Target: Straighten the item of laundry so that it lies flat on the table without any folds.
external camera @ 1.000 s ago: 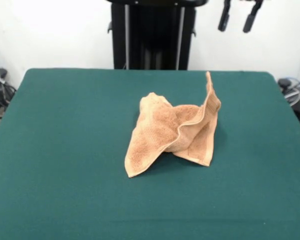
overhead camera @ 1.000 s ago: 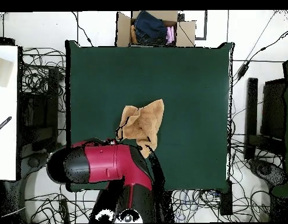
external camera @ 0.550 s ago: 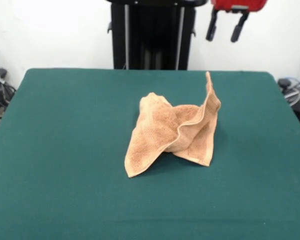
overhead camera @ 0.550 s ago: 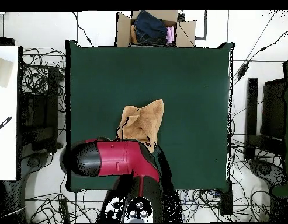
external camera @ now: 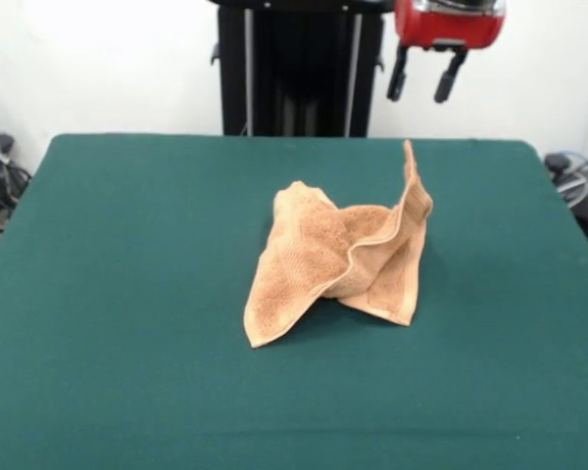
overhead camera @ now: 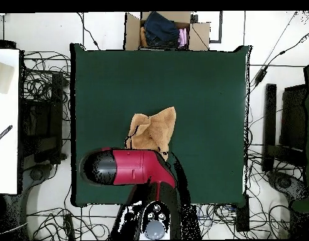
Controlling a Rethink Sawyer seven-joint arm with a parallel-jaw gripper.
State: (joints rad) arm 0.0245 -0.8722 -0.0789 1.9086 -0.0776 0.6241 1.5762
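The item of laundry, an orange-tan towel [external camera: 343, 259], lies crumpled near the middle of the green table [external camera: 127, 294], one corner standing up in a peak at its right side. From overhead the towel [overhead camera: 153, 128] shows as a folded heap just beyond the red arm [overhead camera: 128, 168]. My gripper [external camera: 421, 86] hangs in the air above the table's far edge, well above and behind the towel's raised corner. It is open, its two black fingers [external camera: 397, 80] apart with nothing between them.
A cardboard box of clothes [overhead camera: 166, 30] stands past the table's edge opposite the robot. Cables [overhead camera: 41, 88] litter the floor on both sides. A white surface [overhead camera: 6, 119] lies at the left of the overhead view.
The gripper has come down and shifted left in the front view, its red housing now showing. Overhead, the arm has swung right over the towel's near edge. The towel has not moved.
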